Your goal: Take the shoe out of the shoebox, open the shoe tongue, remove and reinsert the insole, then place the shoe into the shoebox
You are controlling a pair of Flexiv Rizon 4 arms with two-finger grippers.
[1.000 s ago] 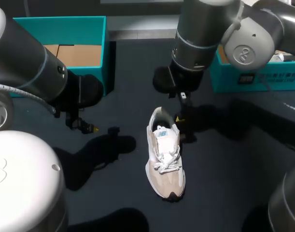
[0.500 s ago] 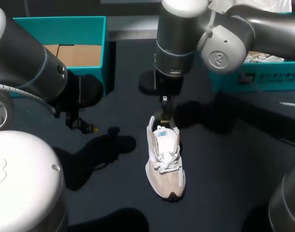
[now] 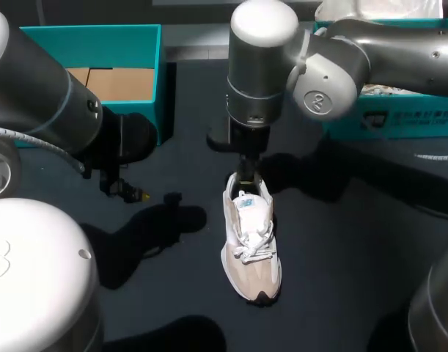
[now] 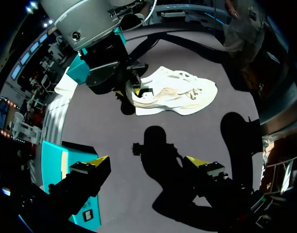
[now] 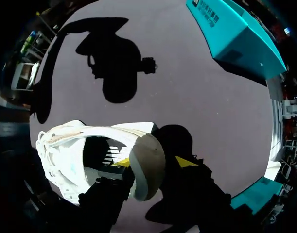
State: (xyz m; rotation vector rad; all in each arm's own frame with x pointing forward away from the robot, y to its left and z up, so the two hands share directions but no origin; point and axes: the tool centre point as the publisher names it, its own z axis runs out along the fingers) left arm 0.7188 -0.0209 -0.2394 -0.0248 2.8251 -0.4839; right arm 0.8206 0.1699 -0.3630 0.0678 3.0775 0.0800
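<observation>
Nearest the head camera, the sneaker (image 3: 251, 249) is seen where it was a second ago, upright on its sole on the dark table (image 3: 348, 249), toe toward the camera and heel away. Just beyond it and to the left, the left gripper (image 3: 132, 194) is still held above the table, well apart from the sneaker, its fingers spread wide with nothing between them. At the heel the change is found: the right gripper (image 3: 244, 178), earlier beside the heel on its right, has been carried across and lowered onto the heel collar (whether it is clamped there cannot be told). The sneaker is shown with a white upper, beige panels over the toe, white laces, a blue label on the tongue and a dark toe tip. Farthest off, an open teal shoebox (image 3: 159, 88) with a brown cardboard floor is set at the left, and a second teal box (image 3: 385, 121) at the right.
</observation>
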